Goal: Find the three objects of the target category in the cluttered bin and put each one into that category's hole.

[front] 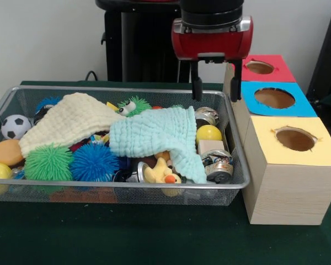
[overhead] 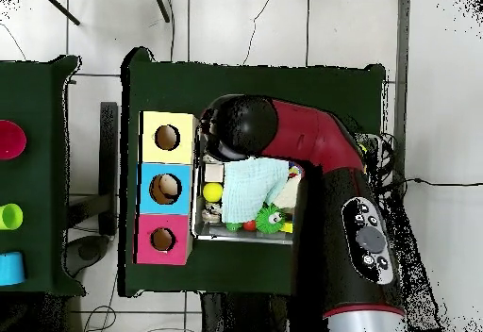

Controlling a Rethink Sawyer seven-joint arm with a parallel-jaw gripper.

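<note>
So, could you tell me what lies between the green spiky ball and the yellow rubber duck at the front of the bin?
In the front view, a blue spiky ball sits between the green spiky ball and the rubber duck.

arm (overhead: 321,158) covering most of the wire bin (overhead: 200,229) from overhead, toys half buried under two cloths (front: 154,132), cans (front: 218,165) partly hidden, black post (front: 328,49) cut by right edge
</note>
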